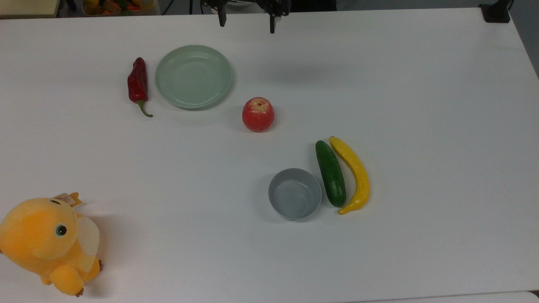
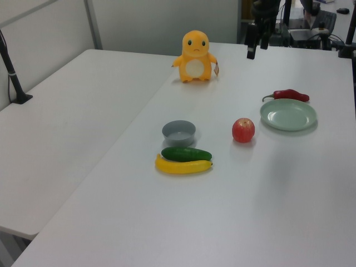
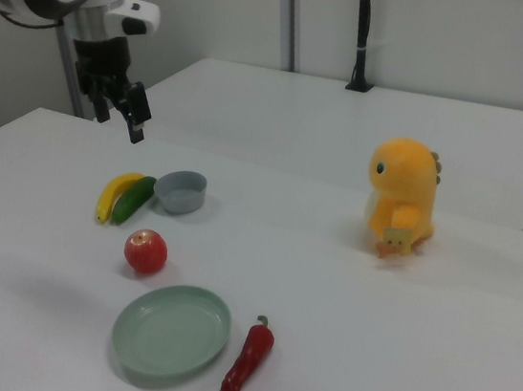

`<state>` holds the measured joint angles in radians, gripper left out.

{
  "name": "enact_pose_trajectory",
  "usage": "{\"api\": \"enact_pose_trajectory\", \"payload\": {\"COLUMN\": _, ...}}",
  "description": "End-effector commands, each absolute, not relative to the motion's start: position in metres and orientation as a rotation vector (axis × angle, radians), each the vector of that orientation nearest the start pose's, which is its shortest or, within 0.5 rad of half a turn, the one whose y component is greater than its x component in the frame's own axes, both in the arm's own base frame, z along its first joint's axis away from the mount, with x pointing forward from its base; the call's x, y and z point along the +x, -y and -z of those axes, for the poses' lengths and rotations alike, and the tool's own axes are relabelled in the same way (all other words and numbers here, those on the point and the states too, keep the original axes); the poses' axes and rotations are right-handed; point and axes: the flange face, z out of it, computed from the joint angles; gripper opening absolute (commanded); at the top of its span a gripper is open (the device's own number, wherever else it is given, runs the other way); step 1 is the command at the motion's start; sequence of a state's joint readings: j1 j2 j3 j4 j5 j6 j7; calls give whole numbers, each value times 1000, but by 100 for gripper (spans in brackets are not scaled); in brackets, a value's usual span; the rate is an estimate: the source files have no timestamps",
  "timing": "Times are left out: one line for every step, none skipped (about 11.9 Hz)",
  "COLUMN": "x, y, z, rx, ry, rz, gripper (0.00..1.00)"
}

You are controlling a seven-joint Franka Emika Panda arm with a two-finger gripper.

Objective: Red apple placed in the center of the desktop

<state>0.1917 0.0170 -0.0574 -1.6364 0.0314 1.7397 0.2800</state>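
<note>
High above the far edge of the desktop [image 1: 421,84], the gripper [image 1: 245,19] hangs w/ its two fingers spread wide apart and nothing between them. In the top view just the two dark fingertips poke in at the top edge; in the right view the gripper [image 3: 123,110] sits at the upper left, well clear of everything below. Arm pose: wrist pointing down, white links folded above it in the right view, fingers aimed roughly at the table.

Judgement on step: looks like the release is done and the retreat is the step in hand. Red apple [image 1: 258,114] sits alone on the white surface, stem dimple up, untouched by the gripper and well apart from it. It's near the table's middle, maybe a bit toward the far side in the top view, so the placement reads as basically complete. Next move probably calls for nothing more than parking the arm clear w/o sweeping low over the items; if the spot isn't central enough, a fresh descent and regrasp would be needed.

Around the apple: green plate [image 1: 193,76] near it on the top view's left, apart, not touching; red chili [image 1: 138,84] just beyond the plate. Grey bowl [image 1: 294,193], cucumber [image 1: 330,173] and banana [image 1: 353,172] grouped nearer the camera. Orange plush [image 1: 46,244] at the top view's bottom-left corner.
</note>
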Motion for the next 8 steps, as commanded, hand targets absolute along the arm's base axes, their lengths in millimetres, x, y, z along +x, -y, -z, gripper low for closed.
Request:
{"api": "enact_pose_trajectory", "payload": {"x": 566, "y": -46, "z": -614, "rx": -3040, "ry": -56, "rz": 82, "gripper": 100}}
{"api": "enact_pose_trajectory", "payload": {"x": 567, "y": -41, "z": -614, "rx": -3032, "ry": 10, "rz": 93, "gripper": 100}}
{"api": "enact_pose_trajectory", "payload": {"x": 567, "y": -39, "z": -613, "rx": -3032, "ry": 98, "rz": 101, "gripper": 100}}
{"api": "enact_pose_trajectory", "payload": {"x": 567, "y": -38, "z": -614, "rx": -3031, "ry": 129, "rz": 107, "gripper": 100}}
{"api": "enact_pose_trajectory", "payload": {"x": 568, "y": -37, "z": -613, "rx": -3033, "ry": 129, "rz": 112, "gripper": 100}}
{"api": "enact_pose_trajectory", "payload": {"x": 569, "y": -36, "z": -613, "rx": -3034, "ry": 128, "rz": 122, "gripper": 100}}
{"api": "enact_pose_trajectory", "payload": {"x": 570, "y": -35, "z": -613, "rx": -3037, "ry": 124, "rz": 129, "gripper": 100}}
{"api": "enact_pose_trajectory", "payload": {"x": 569, "y": -35, "z": -614, "rx": -3036, "ry": 124, "rz": 131, "gripper": 100}}
